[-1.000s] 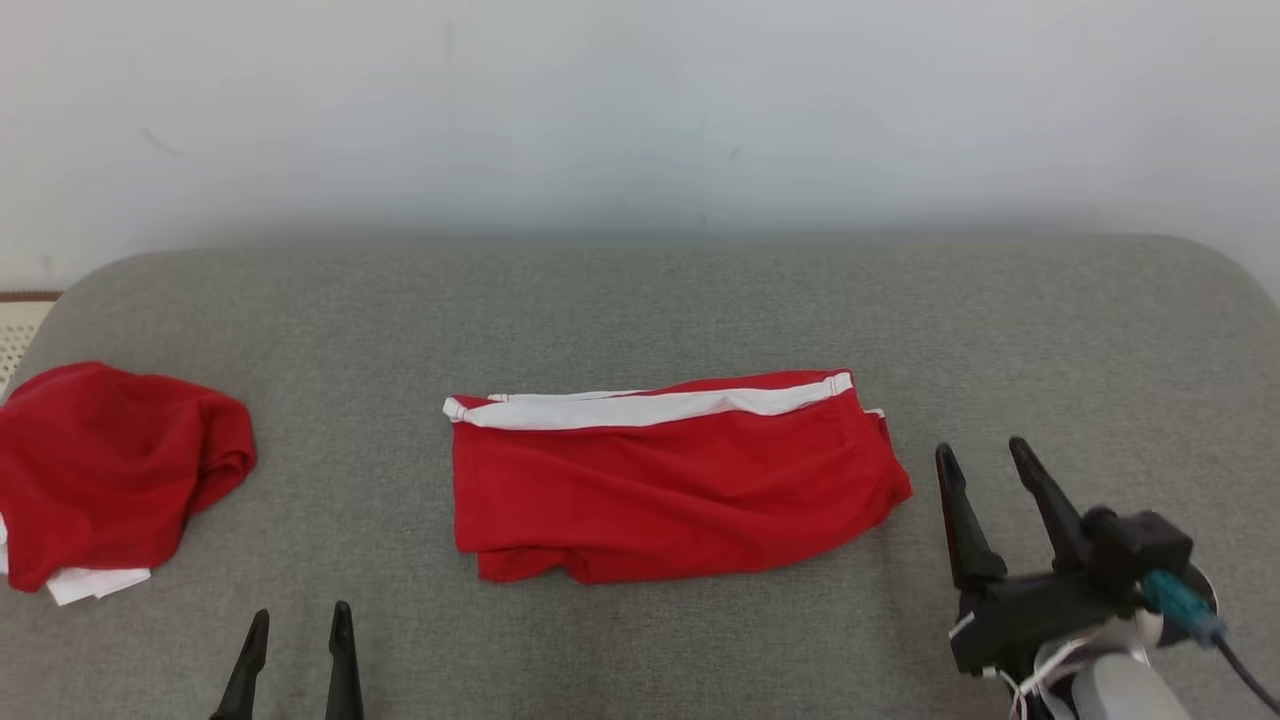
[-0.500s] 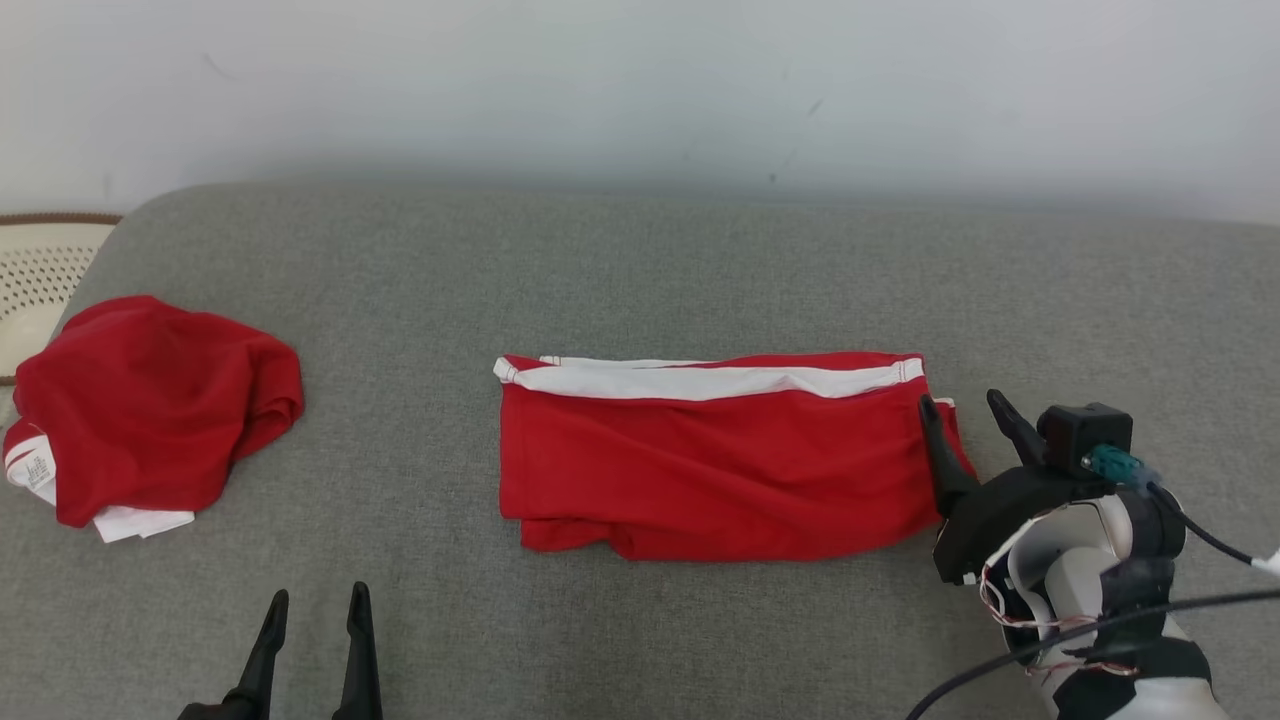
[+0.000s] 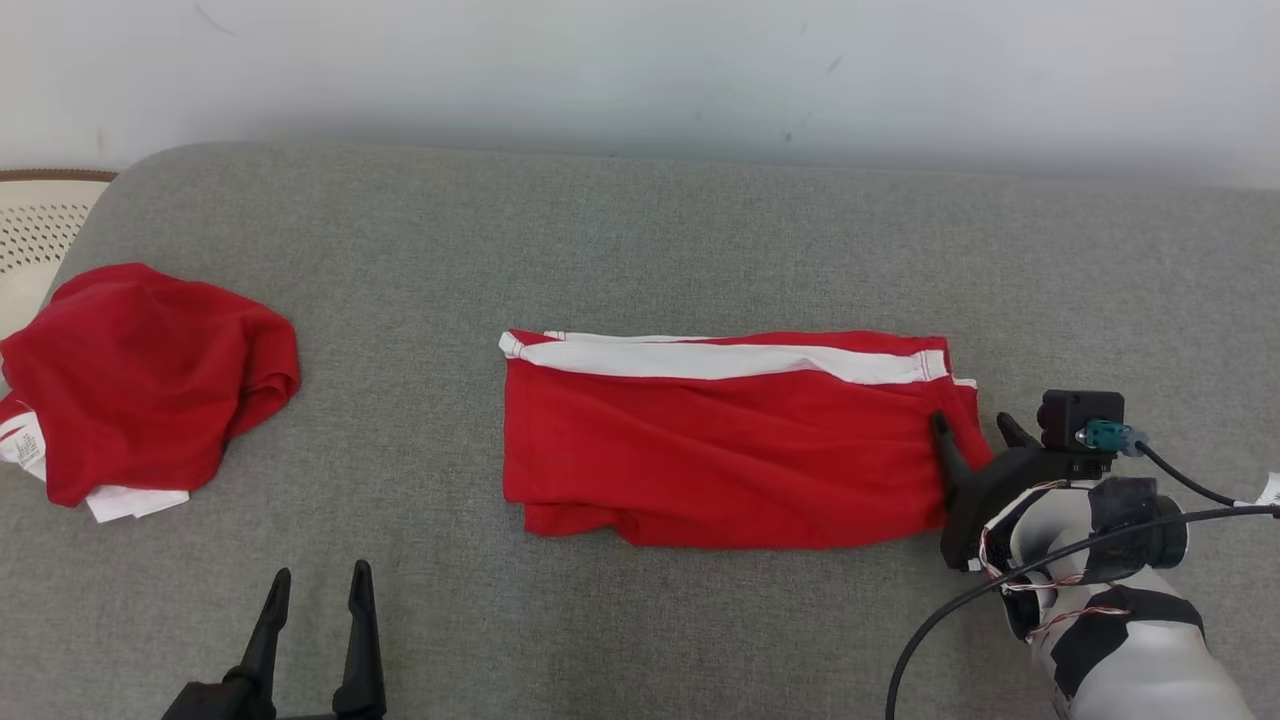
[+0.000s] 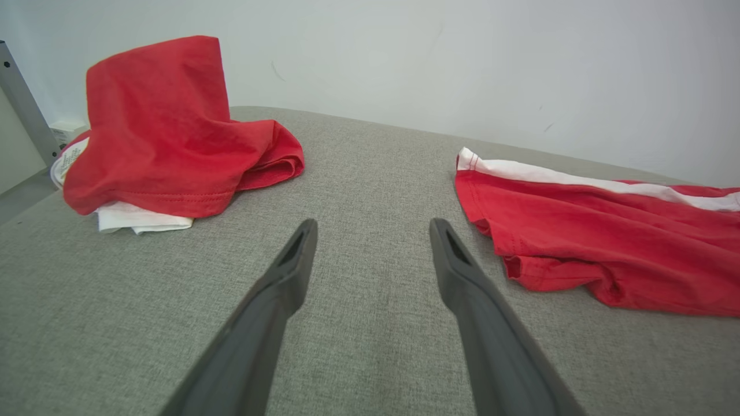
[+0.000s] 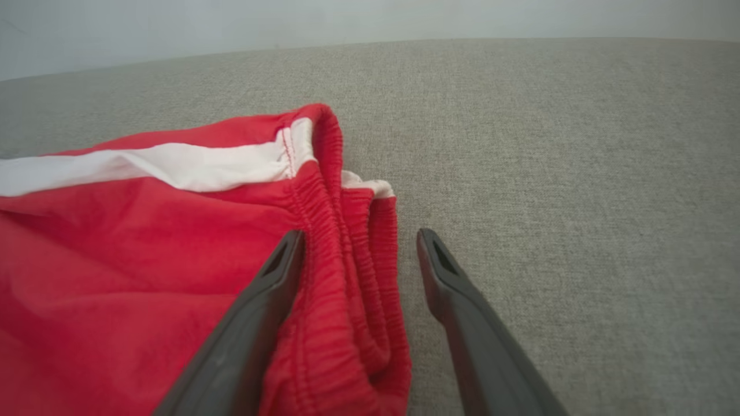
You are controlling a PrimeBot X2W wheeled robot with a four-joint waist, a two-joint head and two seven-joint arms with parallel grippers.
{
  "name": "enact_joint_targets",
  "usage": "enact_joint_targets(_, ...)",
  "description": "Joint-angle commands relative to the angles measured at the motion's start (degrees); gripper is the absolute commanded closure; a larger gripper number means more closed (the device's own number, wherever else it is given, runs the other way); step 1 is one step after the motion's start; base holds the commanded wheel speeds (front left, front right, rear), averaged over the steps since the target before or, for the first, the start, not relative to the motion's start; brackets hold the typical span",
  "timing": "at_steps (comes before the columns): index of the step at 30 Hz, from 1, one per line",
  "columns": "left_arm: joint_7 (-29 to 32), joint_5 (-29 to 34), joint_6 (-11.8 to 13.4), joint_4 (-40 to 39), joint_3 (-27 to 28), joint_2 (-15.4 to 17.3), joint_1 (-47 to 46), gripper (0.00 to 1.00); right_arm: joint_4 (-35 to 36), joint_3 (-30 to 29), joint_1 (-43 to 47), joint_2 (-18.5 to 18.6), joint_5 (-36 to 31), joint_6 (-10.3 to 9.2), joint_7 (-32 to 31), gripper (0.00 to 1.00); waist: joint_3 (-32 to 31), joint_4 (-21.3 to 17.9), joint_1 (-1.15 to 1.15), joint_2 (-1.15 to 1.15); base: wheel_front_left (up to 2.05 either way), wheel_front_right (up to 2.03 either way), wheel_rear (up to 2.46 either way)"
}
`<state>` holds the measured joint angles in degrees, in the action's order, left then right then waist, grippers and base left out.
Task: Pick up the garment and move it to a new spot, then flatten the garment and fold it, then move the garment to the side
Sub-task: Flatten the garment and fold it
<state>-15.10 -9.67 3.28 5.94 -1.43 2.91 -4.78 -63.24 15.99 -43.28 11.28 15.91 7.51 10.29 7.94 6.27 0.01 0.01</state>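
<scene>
Garment (image 3: 720, 450), red shorts folded into a rumpled oblong with a white stripe along one edge, lies mid-cushion on a coarse grey woven seat (image 3: 700, 240). The right gripper (image 3: 970, 422), fingers spread wide and empty, straddles the gathered elastic waistband (image 5: 347, 248) end; the left gripper (image 3: 320, 572), equally wide, hovers over bare weave near a crumpled red heap (image 3: 150, 380).

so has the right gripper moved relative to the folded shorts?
Yes. The right gripper moved left, from clear of the folded shorts to straddling their waistband edge, jaws open.
</scene>
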Motion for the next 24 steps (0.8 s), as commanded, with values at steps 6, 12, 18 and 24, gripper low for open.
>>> enact_joint_targets(6, -0.1, -0.2, -0.1, 0.6, 0.4, 0.0, -0.3, 0.0, -5.3, 0.6, -1.9, -1.5, 1.6, -0.04, -0.2, 0.0, 0.2, -0.2, -0.01, -0.01, 0.0, 0.0, 0.0)
enact_joint_targets(12, -0.1, 0.0, -0.6, 0.7, 0.6, 0.0, -0.8, 0.0, -7.2, 1.4, -2.3, -2.9, 3.4, -0.04, -0.3, 0.66, 0.7, 0.0, -0.01, -0.01, 0.0, 0.0, 0.0)
enact_joint_targets(18, -0.1, 0.3, -0.2, 0.8, 1.1, 0.0, -0.7, 0.0, -6.8, 3.1, -2.1, -1.7, 5.2, -0.05, 1.3, 1.0, 0.7, -0.2, -0.01, -0.01, 0.0, 0.0, 0.0)
enact_joint_targets(24, -0.1, 0.3, -0.2, 0.6, 1.5, 0.0, 0.4, 0.0, -4.8, 4.5, 0.2, 2.0, 9.3, -0.05, 2.5, 1.0, -0.7, -1.6, -0.01, -0.01, 0.0, 0.0, 0.0)
